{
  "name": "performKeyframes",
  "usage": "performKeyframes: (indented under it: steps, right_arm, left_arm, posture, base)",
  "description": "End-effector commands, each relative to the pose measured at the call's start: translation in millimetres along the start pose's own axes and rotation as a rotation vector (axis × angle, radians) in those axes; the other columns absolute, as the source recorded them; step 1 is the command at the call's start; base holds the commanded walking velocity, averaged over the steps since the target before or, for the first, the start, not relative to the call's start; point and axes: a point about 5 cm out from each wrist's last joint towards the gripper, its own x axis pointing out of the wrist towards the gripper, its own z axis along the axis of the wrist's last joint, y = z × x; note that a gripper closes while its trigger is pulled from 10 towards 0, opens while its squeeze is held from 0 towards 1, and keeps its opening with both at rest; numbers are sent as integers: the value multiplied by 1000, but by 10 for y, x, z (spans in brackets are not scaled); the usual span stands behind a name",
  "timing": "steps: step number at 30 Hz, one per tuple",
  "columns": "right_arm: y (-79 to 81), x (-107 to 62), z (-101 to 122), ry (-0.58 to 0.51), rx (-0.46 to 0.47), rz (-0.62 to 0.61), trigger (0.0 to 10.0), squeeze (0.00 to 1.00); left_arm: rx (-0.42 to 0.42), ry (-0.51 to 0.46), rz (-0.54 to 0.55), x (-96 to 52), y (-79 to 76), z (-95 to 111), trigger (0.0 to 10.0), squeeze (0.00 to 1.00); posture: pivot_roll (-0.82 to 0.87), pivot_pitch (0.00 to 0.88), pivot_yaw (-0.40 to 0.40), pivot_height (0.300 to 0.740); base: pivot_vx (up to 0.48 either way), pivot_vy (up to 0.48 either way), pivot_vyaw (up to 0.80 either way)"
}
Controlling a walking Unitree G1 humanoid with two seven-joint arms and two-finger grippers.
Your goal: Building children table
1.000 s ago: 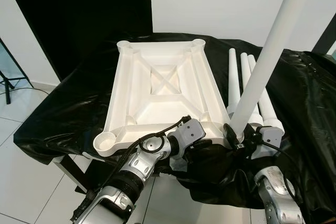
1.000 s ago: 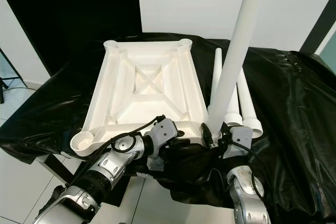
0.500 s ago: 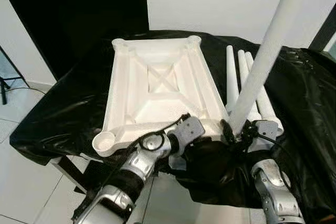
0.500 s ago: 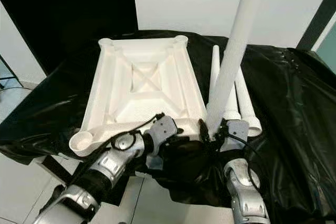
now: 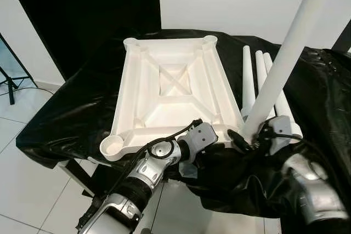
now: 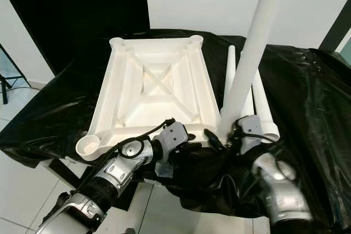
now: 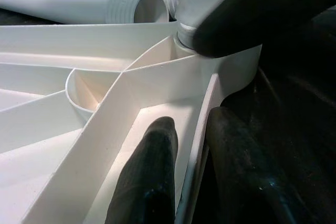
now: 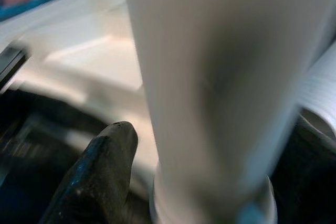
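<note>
Unclamped, leg stands between right tool fingers.

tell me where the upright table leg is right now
The upright table leg stands in the near right corner socket of the upturned white tabletop, its base between the right gripper's open fingers, with spare legs lying just beyond.

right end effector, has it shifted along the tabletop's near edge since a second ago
No. The right end effector is still by the upright leg at the near right corner socket of the upturned tabletop. The camera shifted; the forearm swung outward.
</note>
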Motion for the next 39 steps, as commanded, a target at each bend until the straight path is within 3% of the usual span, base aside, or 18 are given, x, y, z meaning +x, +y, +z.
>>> performKeyframes:
  steps: [1, 2, 6, 7, 13, 14, 16, 17, 18, 19, 21, 23, 31, 35, 36, 37, 38, 39]
  right_arm:
    - [164, 44, -88, 29, 53, 109, 10000, 0]
    - [121, 16, -92, 58, 47, 135, 4784, 0]
    - [33, 14, -120, 101, 25, 117, 4784, 0]
    - [-15, 21, -105, 99, 15, 110, 0, 0]
    - [16, 56, -93, 77, 42, 113, 0, 0]
    - [107, 122, -132, 11, 60, -46, 0, 0]
    - [124, 135, -137, -6, 65, -90, 0, 0]
    - [168, 130, -196, -63, 114, -311, 0, 0]
    - [246, 116, -237, -75, 138, -384, 0, 0]
    - [246, 116, -237, -75, 138, -384, 0, 0]
    - [455, 121, -282, -73, 158, -438, 0, 0]
    - [472, 126, -286, -69, 153, -439, 0, 0]
    - [66, 122, -97, -160, 34, -721, 0, 0]
    - [31, 232, -66, -150, 55, -747, 0, 0]
    - [116, 312, -63, -141, 67, -687, 6784, 0]
    - [116, 312, -63, -141, 67, -687, 6784, 0]
    - [234, 369, -107, -113, 87, -605, 10000, 0]
    - [313, 400, -141, -94, 100, -551, 10000, 0]
  left_arm:
    - [-65, 125, -89, -14, -179, -294, 10000, 0]
    - [-64, 126, -89, -21, -174, -296, 10000, 0]
    - [-63, 127, -89, -25, -172, -297, 10000, 0]
    - [-63, 127, -89, -27, -171, -299, 10000, 0]
    - [-64, 127, -85, -29, -162, -295, 10000, 0]
    - [-66, 127, -85, -39, -167, -299, 10000, 0]
    - [-66, 126, -85, -42, -169, -301, 10000, 0]
    - [-66, 133, -88, -40, -183, -316, 10000, 0]
    - [-65, 136, -86, -40, -184, -321, 10000, 0]
    - [-65, 136, -86, -40, -184, -321, 10000, 0]
    - [-73, 130, -73, -47, -167, -308, 10000, 0]
    - [-76, 128, -73, -50, -167, -305, 10000, 0]
    - [-47, 145, -74, -83, -57, -298, 10000, 0]
    - [-49, 151, -55, -103, -9, -304, 10000, 0]
    - [-47, 153, -55, -115, -4, -309, 10000, 0]
    - [-47, 153, -55, -115, -4, -309, 10000, 0]
    - [-46, 156, -57, -126, -13, -319, 10000, 0]
    - [-46, 158, -58, -132, -20, -326, 10000, 0]
  posture:
    - [194, 0, -30, 740]
    - [195, 0, -26, 740]
    - [196, 0, -25, 740]
    - [198, 0, -25, 740]
    - [203, 0, -29, 740]
    - [202, 0, -28, 740]
    - [202, 0, -28, 740]
    - [211, 0, -35, 740]
    - [226, 0, -37, 740]
    - [226, 0, -37, 740]
    - [219, 0, -17, 740]
    - [219, 0, -17, 740]
    - [205, 0, -3, 740]
    - [205, 0, -2, 740]
    - [213, 0, -10, 740]
    - [213, 0, -10, 740]
    - [217, 0, -16, 740]
    - [217, 0, -16, 740]
  base:
    - [0, 0, 0]
    - [0, 0, 0]
    - [0, 0, 0]
    - [0, 0, 0]
    - [0, 0, 0]
    - [0, 0, 0]
    - [0, 0, 0]
    - [0, 0, 0]
    - [0, 0, 0]
    - [0, 0, 0]
    - [0, 0, 0]
    - [0, 0, 0]
    - [0, 0, 0]
    - [0, 0, 0]
    - [0, 0, 0]
    - [0, 0, 0]
    - [0, 0, 0]
    - [0, 0, 0]
